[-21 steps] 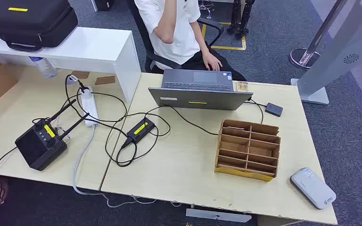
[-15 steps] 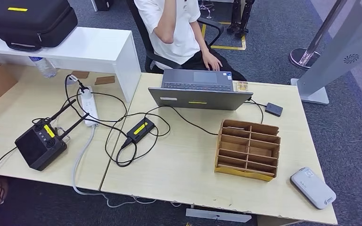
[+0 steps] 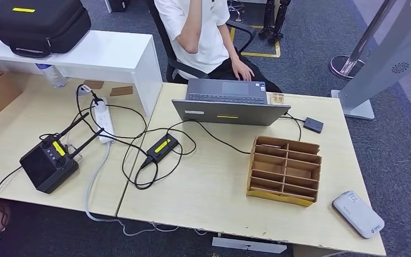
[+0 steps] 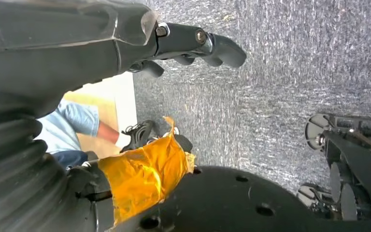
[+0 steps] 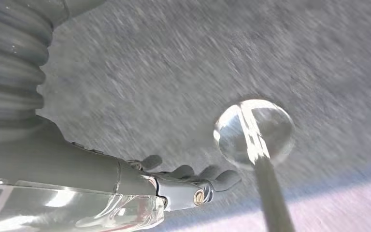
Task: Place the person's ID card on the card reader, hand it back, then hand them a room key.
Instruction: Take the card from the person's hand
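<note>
— What is the surface and the room?
— A pale wooden tabletop point(image 3: 208, 187) on grey-blue carpet floor point(image 3: 396, 144); a seated person in a white shirt point(image 3: 203, 32) at its far side.
— Count the things.
— One grey open laptop point(image 3: 227, 101), one brown cardboard sorting box point(image 3: 284, 170), one white rounded card reader point(image 3: 357, 214) near right, one small black pad point(image 3: 313, 125).
— The hands?
— Left hand point(image 4: 193, 46) and right hand point(image 5: 193, 181) hang over the floor, fingers loosely apart, holding nothing.

pale wood-look desk point(image 3: 214, 182), cardboard organizer point(image 3: 283, 170)
</note>
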